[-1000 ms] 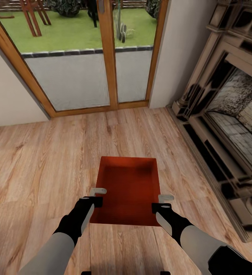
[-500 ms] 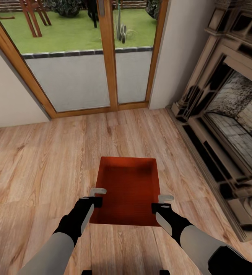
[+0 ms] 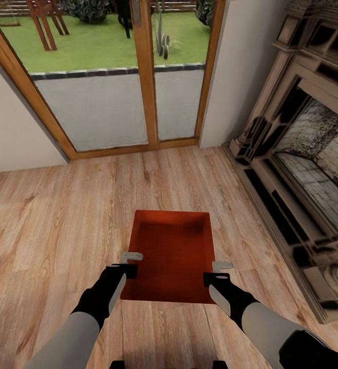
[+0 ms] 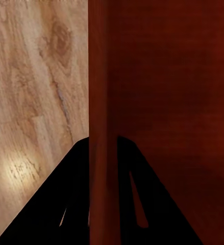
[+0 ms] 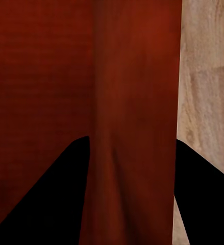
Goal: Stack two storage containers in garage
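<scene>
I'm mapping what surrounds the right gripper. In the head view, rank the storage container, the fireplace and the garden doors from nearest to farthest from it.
1. The storage container: its right wall sits between the right gripper's jaws.
2. The fireplace: off to the right, along the wall.
3. The garden doors: straight ahead, at the far end of the wood-plank floor.

the storage container [image 3: 171,256] looks like smooth matt red-orange plastic, faintly ribbed inside. under it the plank floor [image 3: 61,220] is light wood with visible grain and a soft sheen. the garden doors [image 3: 143,77] have varnished wood frames around glass. the fireplace [image 3: 302,169] shows rough brick within dark glossy stone.
</scene>
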### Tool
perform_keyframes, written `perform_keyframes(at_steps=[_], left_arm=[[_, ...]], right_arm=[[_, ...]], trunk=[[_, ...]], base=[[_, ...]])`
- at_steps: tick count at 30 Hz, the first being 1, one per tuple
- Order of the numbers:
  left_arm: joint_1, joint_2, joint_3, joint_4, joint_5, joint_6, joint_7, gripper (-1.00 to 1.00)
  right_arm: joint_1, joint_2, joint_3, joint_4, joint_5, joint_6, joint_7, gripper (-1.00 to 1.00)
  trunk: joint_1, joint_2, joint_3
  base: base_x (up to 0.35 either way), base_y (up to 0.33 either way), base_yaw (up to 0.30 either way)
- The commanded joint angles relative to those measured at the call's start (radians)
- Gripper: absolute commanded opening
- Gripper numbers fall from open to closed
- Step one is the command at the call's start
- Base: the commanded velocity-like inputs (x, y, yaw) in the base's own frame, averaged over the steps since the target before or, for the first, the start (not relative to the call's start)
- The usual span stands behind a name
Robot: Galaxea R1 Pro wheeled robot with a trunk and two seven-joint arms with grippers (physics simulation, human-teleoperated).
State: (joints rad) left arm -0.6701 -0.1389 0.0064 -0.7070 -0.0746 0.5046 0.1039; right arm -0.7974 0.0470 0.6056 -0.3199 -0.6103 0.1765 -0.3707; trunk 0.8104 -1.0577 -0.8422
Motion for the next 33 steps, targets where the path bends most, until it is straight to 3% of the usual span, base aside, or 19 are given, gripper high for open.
perform_keyframes(at_steps=[1,33], left_arm=[[0.001,0.007,-0.003,0.001,-0.007,0.009,0.003,-1.0],[0.001,0.007,-0.003,0.001,-0.007,0.009,0.003,-1.0]], right_arm=[[-0.002,-0.011,-0.001,-0.005,0.023,0.001,-0.006,-1.0],[-0.002,-0.013,-0.001,-0.005,0.024,0.003,-0.008,-1.0]], trunk=[[-0.004,0.007,0.003],[-0.127,0.231,0.103]], base=[[0.0,0.0,0.0],[0.0,0.0,0.0]])
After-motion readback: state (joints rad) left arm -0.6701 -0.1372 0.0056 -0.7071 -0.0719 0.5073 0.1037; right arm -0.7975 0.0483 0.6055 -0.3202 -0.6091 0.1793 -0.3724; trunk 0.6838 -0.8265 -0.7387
